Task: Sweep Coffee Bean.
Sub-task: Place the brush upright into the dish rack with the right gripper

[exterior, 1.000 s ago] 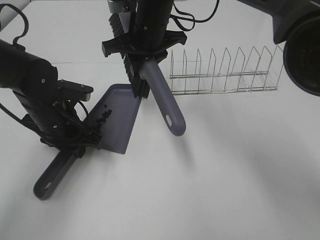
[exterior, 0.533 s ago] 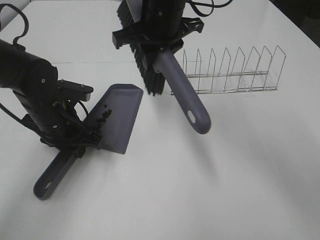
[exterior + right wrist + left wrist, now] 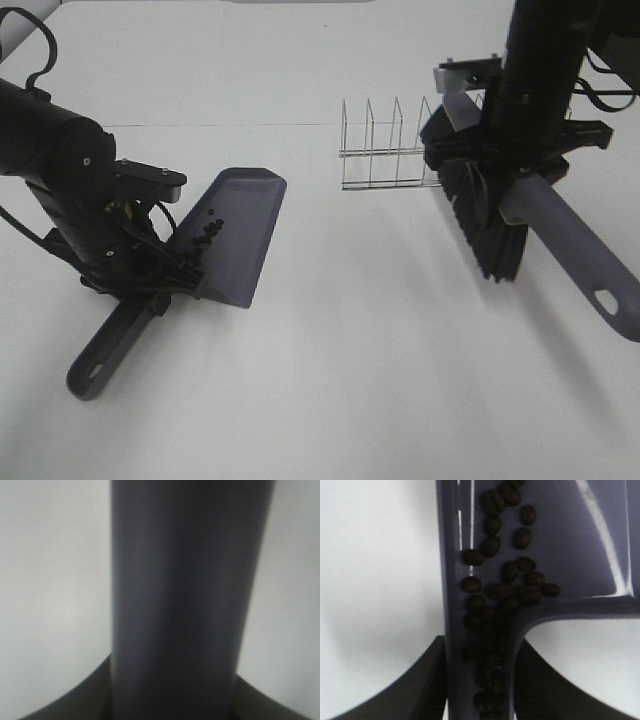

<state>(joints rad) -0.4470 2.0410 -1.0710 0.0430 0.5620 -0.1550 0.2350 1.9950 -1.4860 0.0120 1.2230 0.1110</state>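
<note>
The grey-purple dustpan (image 3: 240, 235) lies on the white table at the left, its blade pointing up and right. My left gripper (image 3: 150, 285) is shut on its handle where the handle meets the blade. The coffee beans (image 3: 207, 232) lie in a small dark cluster inside the pan. In the left wrist view the beans (image 3: 495, 580) gather at the pan's back wall and down the handle channel (image 3: 480, 680). My right gripper (image 3: 515, 190) is shut on the brush handle (image 3: 585, 265) and holds the black bristles (image 3: 485, 225) above the table at the right. The handle (image 3: 180, 600) fills the right wrist view.
A wire dish rack (image 3: 390, 150) stands at the back, partly hidden behind the right arm and brush. The dustpan's handle end (image 3: 95, 365) points to the front left.
My right arm has carried the brush from above the dustpan's far edge across to the right, in front of the rack. The dustpan and left arm have not moved.
</note>
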